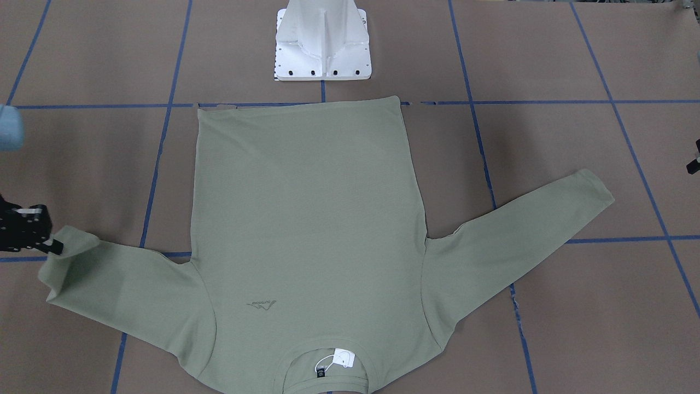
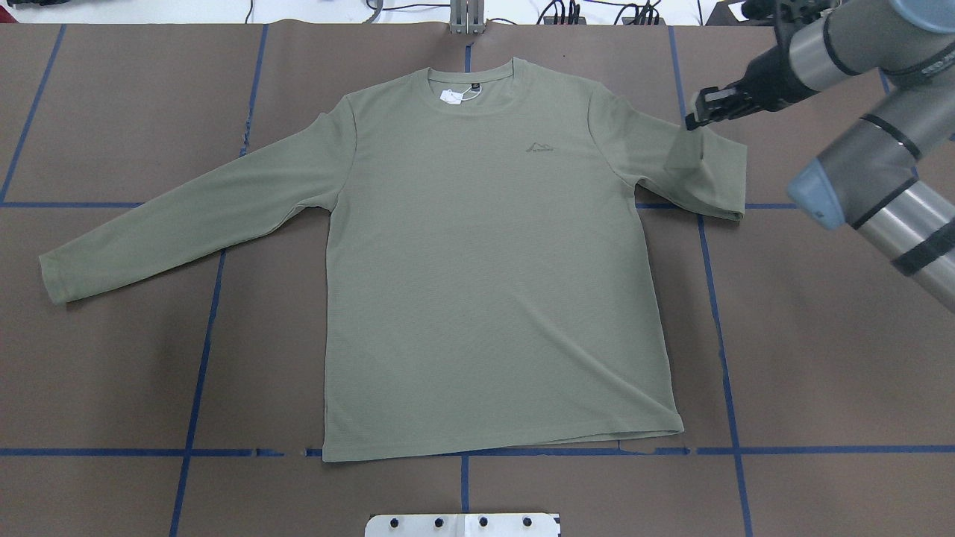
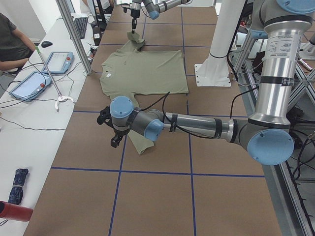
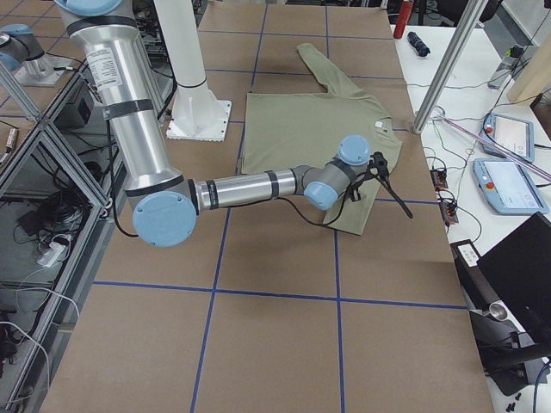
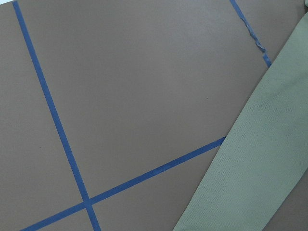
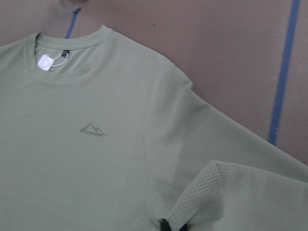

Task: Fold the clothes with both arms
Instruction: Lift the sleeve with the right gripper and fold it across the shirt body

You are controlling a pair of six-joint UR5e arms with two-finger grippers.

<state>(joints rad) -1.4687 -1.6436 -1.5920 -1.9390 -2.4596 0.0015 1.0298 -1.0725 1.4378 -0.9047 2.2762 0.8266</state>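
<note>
The shirt (image 2: 492, 283) is lying face up and flat in the middle of the table (image 2: 112, 373). Its collar and white hang tag (image 2: 450, 95) are pointing at the far edge, and its hem is running along the edge nearest the robot.

The right sleeve (image 2: 671, 164), the one toward the table's right end, is doubling back on itself. Its cuff is being lifted clear of the surface by the right gripper (image 2: 692, 121), whose fingers are closed on the fabric. From that grip the shirt's body is lying toward the left end. Judging by this, the cuff needs carrying across the chest along the sleeve's own length, and the right arm is plainly the nearer one for it. Nothing is standing in that path.

The left sleeve (image 2: 186, 216) is stretching out flat, slanting toward the left end and the robot's edge. In the side view the left gripper (image 3: 115, 137) is hanging near that cuff, above the table. It is holding nothing, though whether its fingers are parted I cannot tell.

Blue tape lines (image 2: 201, 350) are crossing the brown surface, and the white pedestal (image 1: 322, 44) is sitting just behind the hem. Beyond the far edge, a person (image 3: 12, 39) is sitting at a bench with tablets (image 3: 29, 83).
</note>
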